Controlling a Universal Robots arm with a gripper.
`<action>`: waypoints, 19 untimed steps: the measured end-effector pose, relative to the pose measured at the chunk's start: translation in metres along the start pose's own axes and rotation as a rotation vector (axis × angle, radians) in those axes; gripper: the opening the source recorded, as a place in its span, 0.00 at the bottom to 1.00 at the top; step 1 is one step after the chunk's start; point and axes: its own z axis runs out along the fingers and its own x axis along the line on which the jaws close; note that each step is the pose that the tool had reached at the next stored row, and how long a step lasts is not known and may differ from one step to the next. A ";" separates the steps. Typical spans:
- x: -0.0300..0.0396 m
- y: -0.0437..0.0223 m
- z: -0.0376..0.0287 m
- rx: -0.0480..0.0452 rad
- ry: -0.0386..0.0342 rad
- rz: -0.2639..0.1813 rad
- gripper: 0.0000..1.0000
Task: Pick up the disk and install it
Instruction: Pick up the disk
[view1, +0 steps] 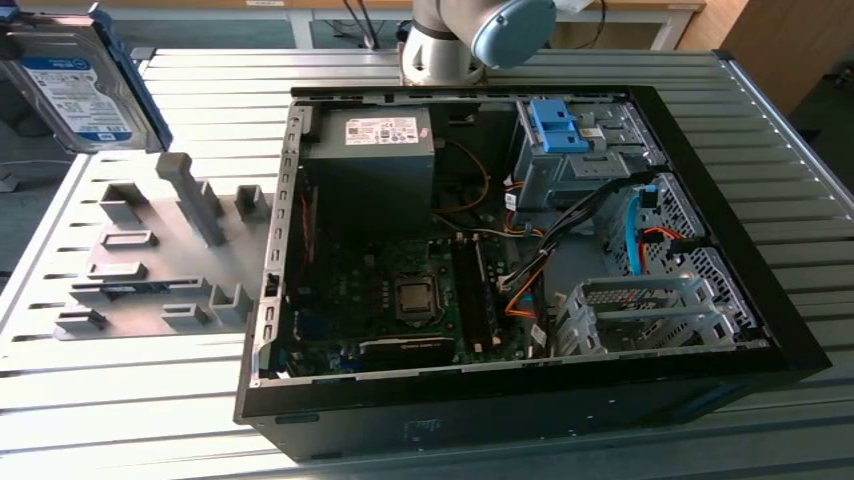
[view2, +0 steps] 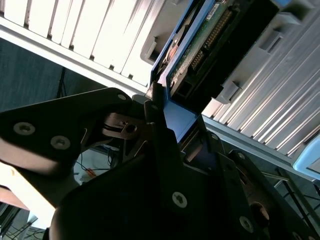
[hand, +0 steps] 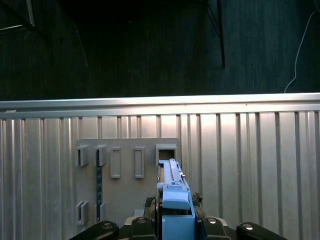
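Observation:
The disk (view1: 78, 88), a silver drive with a white-and-blue label and a blue bracket on its edges, hangs in the air at the exterior view's far left, above the back of the grey holder plate (view1: 134, 300). In the second wrist view its green circuit-board side (view2: 200, 45) shows, and my gripper (view2: 176, 131) is shut on the bracket's blue end. The first wrist view has the disk (hand: 172, 187) edge-on between the black fingers (hand: 145, 227), over the holder plate (hand: 127, 200).
The open computer case (view1: 274, 300) lies on the slatted metal table (view1: 120, 410). Inside are a grey power supply (view1: 380, 140), a drive cage with a blue latch (view1: 558, 125), a metal cage (view1: 641, 310) at the front right, and loose cables. The arm's base (view1: 461, 40) stands behind the case.

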 end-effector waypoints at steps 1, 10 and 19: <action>0.0000 0.0000 -0.0014 0.0001 0.0000 0.000 0.36; 0.0001 0.0001 -0.0138 0.0000 -0.0001 0.000 0.36; 0.0002 0.0001 -0.0271 0.0001 -0.0001 0.000 0.36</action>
